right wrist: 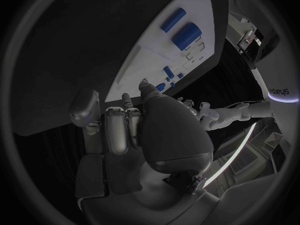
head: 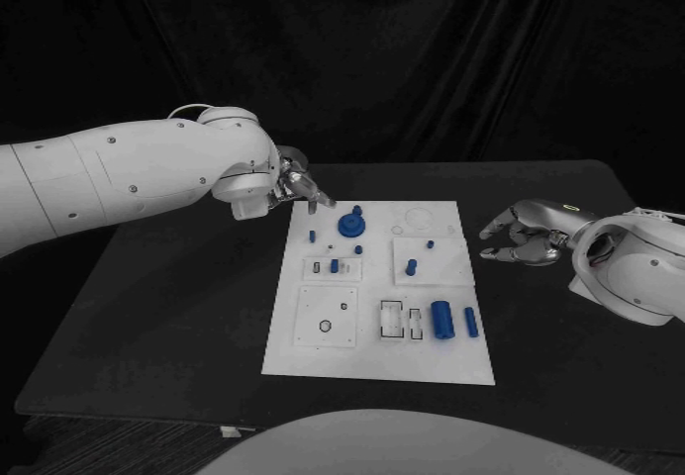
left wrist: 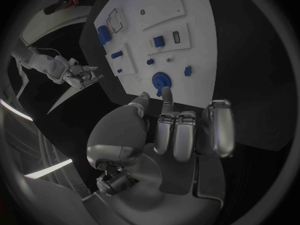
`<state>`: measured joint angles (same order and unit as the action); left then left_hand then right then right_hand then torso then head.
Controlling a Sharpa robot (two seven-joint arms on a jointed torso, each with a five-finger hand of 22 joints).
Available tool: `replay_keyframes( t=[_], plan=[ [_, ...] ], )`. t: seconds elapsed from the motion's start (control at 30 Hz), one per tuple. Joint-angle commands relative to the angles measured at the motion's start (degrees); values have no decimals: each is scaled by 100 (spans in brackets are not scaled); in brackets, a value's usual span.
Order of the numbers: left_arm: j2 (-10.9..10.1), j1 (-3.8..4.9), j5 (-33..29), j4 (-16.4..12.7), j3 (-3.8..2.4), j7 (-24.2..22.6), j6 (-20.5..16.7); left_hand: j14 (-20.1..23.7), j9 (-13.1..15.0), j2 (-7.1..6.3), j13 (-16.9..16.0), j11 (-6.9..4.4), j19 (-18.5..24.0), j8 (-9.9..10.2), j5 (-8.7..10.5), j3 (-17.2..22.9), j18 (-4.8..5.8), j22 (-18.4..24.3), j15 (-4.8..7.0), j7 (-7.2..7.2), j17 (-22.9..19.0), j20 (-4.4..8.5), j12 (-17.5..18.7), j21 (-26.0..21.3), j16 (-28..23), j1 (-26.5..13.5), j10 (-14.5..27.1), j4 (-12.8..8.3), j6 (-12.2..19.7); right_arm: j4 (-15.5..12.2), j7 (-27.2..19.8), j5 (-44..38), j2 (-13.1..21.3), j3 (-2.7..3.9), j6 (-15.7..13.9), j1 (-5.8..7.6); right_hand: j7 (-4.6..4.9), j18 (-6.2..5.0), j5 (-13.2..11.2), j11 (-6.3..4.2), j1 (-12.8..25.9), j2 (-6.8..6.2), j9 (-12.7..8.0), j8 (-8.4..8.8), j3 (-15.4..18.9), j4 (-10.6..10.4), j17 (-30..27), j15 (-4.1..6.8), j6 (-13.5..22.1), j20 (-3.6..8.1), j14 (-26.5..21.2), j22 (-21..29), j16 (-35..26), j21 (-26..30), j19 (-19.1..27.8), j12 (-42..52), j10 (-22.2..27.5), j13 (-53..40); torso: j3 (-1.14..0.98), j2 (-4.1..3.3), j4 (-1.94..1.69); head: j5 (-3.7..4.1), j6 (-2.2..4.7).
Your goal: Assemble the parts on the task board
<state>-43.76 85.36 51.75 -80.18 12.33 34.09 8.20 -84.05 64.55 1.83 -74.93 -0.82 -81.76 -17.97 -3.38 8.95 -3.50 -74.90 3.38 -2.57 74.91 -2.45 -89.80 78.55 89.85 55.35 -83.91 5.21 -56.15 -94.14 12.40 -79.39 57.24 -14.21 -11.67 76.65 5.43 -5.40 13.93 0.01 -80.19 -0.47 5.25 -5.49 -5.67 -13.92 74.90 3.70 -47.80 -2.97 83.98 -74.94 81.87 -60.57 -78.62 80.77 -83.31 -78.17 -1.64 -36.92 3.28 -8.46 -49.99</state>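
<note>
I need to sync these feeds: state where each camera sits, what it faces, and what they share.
Head view: on the robot's head, looking down at the task board; both arms enter.
Left wrist view: behind the left robot hand, facing the board's near end.
Right wrist view: behind the right robot hand, facing the board's side edge.
Shared: the large blue cylinder.

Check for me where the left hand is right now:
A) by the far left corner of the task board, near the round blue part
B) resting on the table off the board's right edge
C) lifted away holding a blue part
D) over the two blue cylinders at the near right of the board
A: in the head view the left hand is at the far left corner of the task board, close to the round blue part, holding nothing.
</note>
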Motion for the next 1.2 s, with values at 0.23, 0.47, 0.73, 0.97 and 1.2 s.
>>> replay_keyframes(
  t=[0.23, 0.47, 0.73, 0.97, 1.2],
  plan=[
    [183, 7, -35, 519, -3, -163, 132, -595, 85, 35, -1507, -34, -70, -87, -142, -61, 30, -863, 45, -13, 1509, -16, -20, 38, 15, 125, -609, 22, 164, -15, -84, -21, -22, 3, -224, -12, 6, -13, 6, -13, 34, -21, -6, 14, 29, -16, 678, -19, -52, -1, 321, -757, 22, -21, -24, 31, -9, -192, -16, -16, 14, -27, -1],
    [275, -90, -35, 806, -3, -243, 126, -595, 129, 44, -1507, -21, -85, -129, -229, -76, 35, -881, 33, -28, 1509, -25, -20, 52, 15, 222, -609, -1, 275, -12, -106, -21, -30, 3, -244, -13, 6, -14, 5, -13, 34, -21, -6, 13, 29, -18, 674, -19, -53, -1, 320, -755, 18, -15, -22, 26, -5, -185, -8, -21, 5, -52, -1],
    [441, -320, -35, 1155, -2, -276, 255, -595, 141, 54, -1507, -3, -80, -129, -261, -87, 32, -879, 21, -53, 1509, -35, -20, 35, 15, 290, -609, -18, 404, -2, -113, -21, -36, 3, -244, -13, 6, -16, 5, -14, 34, -20, -7, 13, 28, -20, 668, -18, -56, 0, 319, -754, 13, -6, -20, 15, 2, -173, 5, -26, -2, -49, -1],
    [522, -515, -35, 1354, -2, -326, 272, -595, 143, 37, -1507, 25, -66, -135, -194, -141, 28, -874, -2, -85, 1509, -52, -20, 11, 15, 277, -609, 7, 479, -4, -116, -21, -27, 3, -229, -13, 6, -16, 5, -14, 34, -20, -7, 13, 28, -20, 668, -18, -56, 0, 319, -754, 13, -6, -20, 15, 2, -173, 1, -19, -11, -43, -1],
    [542, -604, -35, 1410, -2, -383, 278, -595, 148, 40, -1507, 39, -59, -173, -107, -202, 25, -874, -19, -95, 1509, -69, -20, -3, 15, 234, -609, 59, 478, 3, -113, -21, -29, 3, -210, -14, 6, -17, 5, -14, 33, -18, -8, 13, 26, -22, 667, -17, -60, 1, 319, -753, 12, -2, -21, 18, 0, -174, 5, -20, 1, -80, -1]
  ],
)
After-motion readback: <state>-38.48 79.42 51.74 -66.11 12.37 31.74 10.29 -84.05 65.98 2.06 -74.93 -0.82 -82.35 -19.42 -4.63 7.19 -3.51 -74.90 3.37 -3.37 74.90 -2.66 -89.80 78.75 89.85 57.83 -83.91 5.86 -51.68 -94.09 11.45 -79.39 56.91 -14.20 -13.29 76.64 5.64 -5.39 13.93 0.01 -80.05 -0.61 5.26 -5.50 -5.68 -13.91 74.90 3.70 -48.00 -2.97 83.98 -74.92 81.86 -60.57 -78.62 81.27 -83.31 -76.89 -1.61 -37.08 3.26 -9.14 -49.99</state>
